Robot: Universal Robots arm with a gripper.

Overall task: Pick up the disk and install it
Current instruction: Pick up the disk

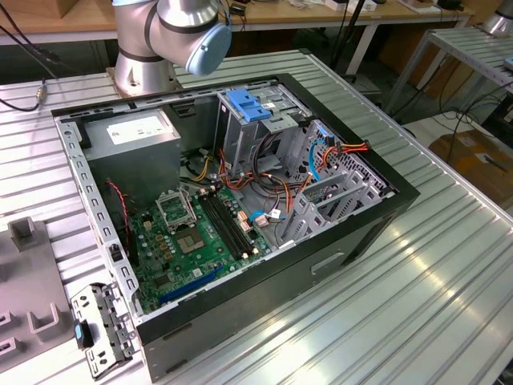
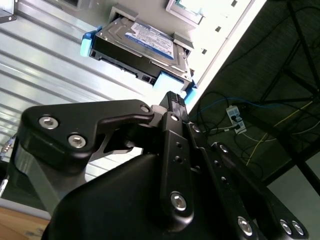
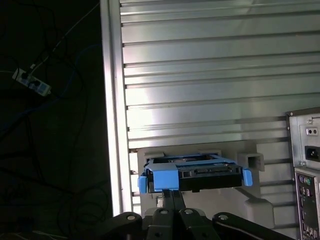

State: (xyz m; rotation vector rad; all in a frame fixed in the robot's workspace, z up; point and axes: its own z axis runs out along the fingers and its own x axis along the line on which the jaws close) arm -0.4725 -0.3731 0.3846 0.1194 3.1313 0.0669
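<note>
Disk (image 3: 207,175): we've got it standing on its edge in a grey holder (image 3: 255,205) on the bench (image 3: 200,75), close to the bench's edge and apart from the computer case (image 1: 353,233).

Disk build: flat dark grey metal slab with a pale label on one face, and a bright blue plastic carrier rail (image 3: 165,179) round its sides.

Hidden on the disk: in both wrist views the holder covers its underside. In the first wrist view we only get the near end face.

Gripper (image 3: 173,191): black and chunky with bolted linkages, sitting right at the near end of the disk.

Fingers (image 3: 169,197): pulled together with barely a seam between them and nothing visibly pinched. The tips reach the blue rail, but we honestly can't tell if they touch it.

Second wrist view: the gripper (image 2: 173,96) body blocks most of the bench, and one of the fingers (image 2: 172,107) points up at the disk (image 2: 145,42).

Arm (image 1: 172,24): silver with pale blue caps, cut off by the top of the exterior view.

Case insides: green motherboard (image 1: 200,241), a metal drive cage (image 1: 244,132) and a tangle of orange and blue cables (image 1: 321,156).

Bench surface: ribbed, shiny aluminium slats.

Off the bench edge: a dark floor with cables (image 3: 50,60) that are hard to make out.
</note>
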